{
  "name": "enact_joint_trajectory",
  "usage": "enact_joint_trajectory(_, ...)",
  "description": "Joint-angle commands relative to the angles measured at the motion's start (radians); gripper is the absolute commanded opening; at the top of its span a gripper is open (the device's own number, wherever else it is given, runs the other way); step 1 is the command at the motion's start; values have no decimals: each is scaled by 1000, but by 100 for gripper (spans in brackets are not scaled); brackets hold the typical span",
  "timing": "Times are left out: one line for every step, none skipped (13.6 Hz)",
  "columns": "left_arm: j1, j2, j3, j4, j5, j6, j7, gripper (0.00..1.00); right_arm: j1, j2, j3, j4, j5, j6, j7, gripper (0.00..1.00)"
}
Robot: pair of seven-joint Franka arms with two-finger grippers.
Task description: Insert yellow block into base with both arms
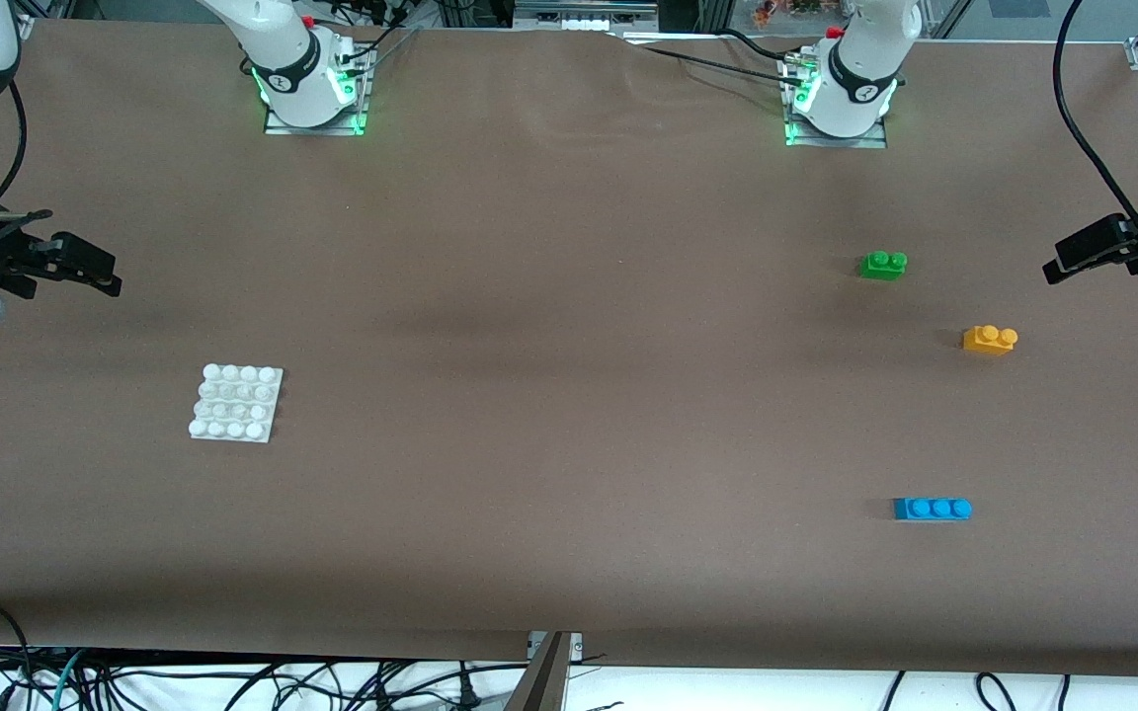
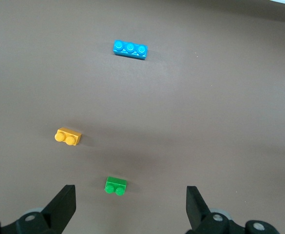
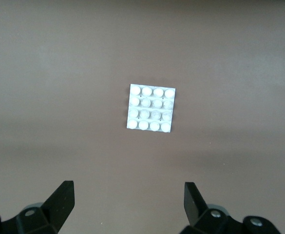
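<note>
Brown table (image 1: 549,326): yellow block (image 1: 990,340) untouched near left arm's end, base (image 1: 236,402) near right arm's. My left gripper (image 2: 130,207) and right gripper (image 3: 127,204) hover spread, empty. Nothing grasped yet; next I lower the left onto the block.

I can make out no readable text, label, brand or number on anything here. The only markings I see are a small round dark emblem on the collar of each arm's base, one on the right arm's base (image 1: 282,83) and one on the left arm's base (image 1: 863,94), and I cannot tell what either shows. The bricks and the studded plate on the worktop carry no lettering I can read.
</note>
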Motion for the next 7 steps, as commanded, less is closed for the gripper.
enact_joint_trajectory(3, -7, -7, 3, 13, -9, -6, 100, -1, -29, 3, -27, -2, -28, -3, 100)
enact_joint_trajectory(3, -7, -7, 3, 15, -9, -5, 100, -1, -26, 1, -25, -4, -25, -3, 100)
enact_joint_trajectory(3, -7, -7, 3, 15, -11, -5, 100, -3, -25, 1, -19, -4, -23, -3, 100)
enact_joint_trajectory(3, -5, -7, 3, 13, -9, -8, 100, -3, -20, 0, -17, -4, -22, -3, 100)
enact_joint_trajectory(3, -5, -7, 3, 13, -9, -8, 100, -5, -17, -2, -17, -4, -22, -1, 100)
enact_joint_trajectory(3, -5, -7, 3, 13, -9, -8, 100, -5, -17, -3, -17, -4, -22, -1, 100)
enact_joint_trajectory(3, -5, -7, 3, 13, -9, -9, 100, -5, -17, -3, -17, -4, -20, -1, 100)
